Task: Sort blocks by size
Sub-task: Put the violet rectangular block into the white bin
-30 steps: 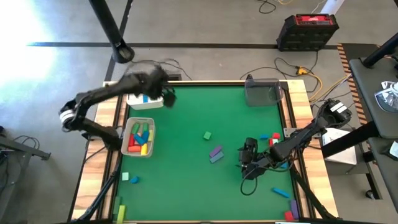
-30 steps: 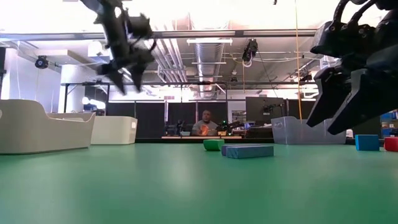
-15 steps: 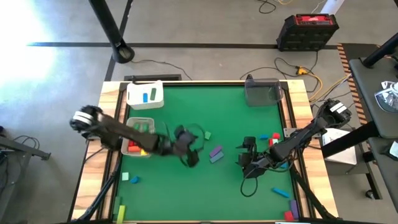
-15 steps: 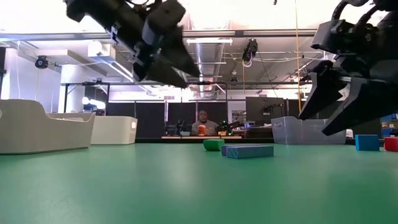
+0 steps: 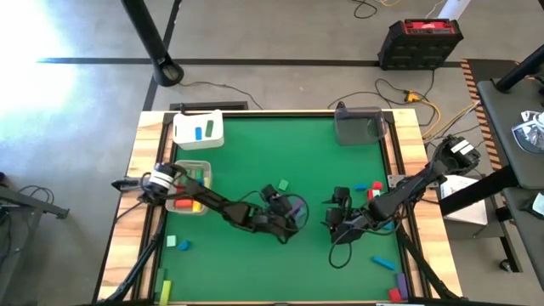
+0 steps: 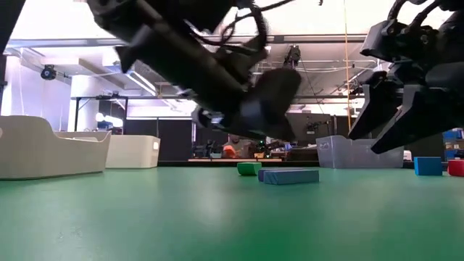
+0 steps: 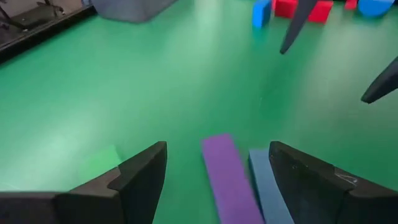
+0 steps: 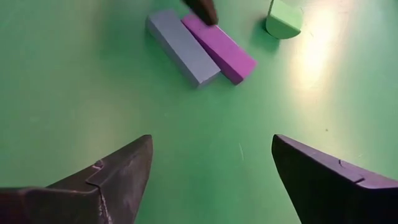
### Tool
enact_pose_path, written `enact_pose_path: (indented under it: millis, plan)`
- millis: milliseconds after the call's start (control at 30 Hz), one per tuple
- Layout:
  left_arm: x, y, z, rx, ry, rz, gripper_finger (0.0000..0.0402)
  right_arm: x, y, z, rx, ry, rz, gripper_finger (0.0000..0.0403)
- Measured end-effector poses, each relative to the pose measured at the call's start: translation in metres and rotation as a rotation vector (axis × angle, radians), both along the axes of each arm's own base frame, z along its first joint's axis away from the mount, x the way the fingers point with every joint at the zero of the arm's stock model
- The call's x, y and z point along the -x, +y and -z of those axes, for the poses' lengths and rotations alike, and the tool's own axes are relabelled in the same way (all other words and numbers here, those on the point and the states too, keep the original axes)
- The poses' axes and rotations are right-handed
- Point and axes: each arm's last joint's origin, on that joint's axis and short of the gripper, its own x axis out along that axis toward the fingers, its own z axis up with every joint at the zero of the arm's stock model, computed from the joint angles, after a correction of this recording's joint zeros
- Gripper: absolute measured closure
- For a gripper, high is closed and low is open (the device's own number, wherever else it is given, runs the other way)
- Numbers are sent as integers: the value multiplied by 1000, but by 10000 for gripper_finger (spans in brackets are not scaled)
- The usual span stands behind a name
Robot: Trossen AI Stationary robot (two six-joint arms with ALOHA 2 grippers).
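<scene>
A purple bar (image 7: 227,180) and a grey-blue bar (image 7: 264,190) lie side by side on the green mat near the middle of the table, with a small green block (image 8: 284,18) just beyond them. My left gripper (image 7: 217,147) is open and low over the two bars (image 5: 295,206), one finger on each outer side, touching neither. My right gripper (image 5: 336,223) hovers open a little to the right of the bars, with nothing between its fingers (image 8: 211,140).
A white tray (image 5: 198,130) with a blue and a green block stands far left. A grey tray (image 5: 189,187) of red, yellow and green blocks sits at the left edge. A clear bin (image 5: 359,126) is far right. Loose blocks lie at right (image 5: 370,189) and near both front corners.
My left gripper has swung from above the white tray at the far left toward the table's middle and down, ending low over the purple and grey-blue bars. The bars have stayed where they were.
</scene>
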Motion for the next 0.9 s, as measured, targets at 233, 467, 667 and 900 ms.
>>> enact_pose_path:
  millis: [233, 467, 667, 900]
  plan:
    - [-18, 7, 9, -9, 164, -48, 135, 1, 0, 1, -2, 2, 3, 76]
    - [-19, 11, 14, 3, 201, -60, 135, 3, -1, 3, -5, 6, 11, 89]
    - [-15, 12, 13, 18, 236, -77, 135, 6, -3, 8, -1, 20, 18, 94]
    - [-6, 13, -7, 19, 280, -53, 135, 12, -7, 15, -18, 30, 57, 83]
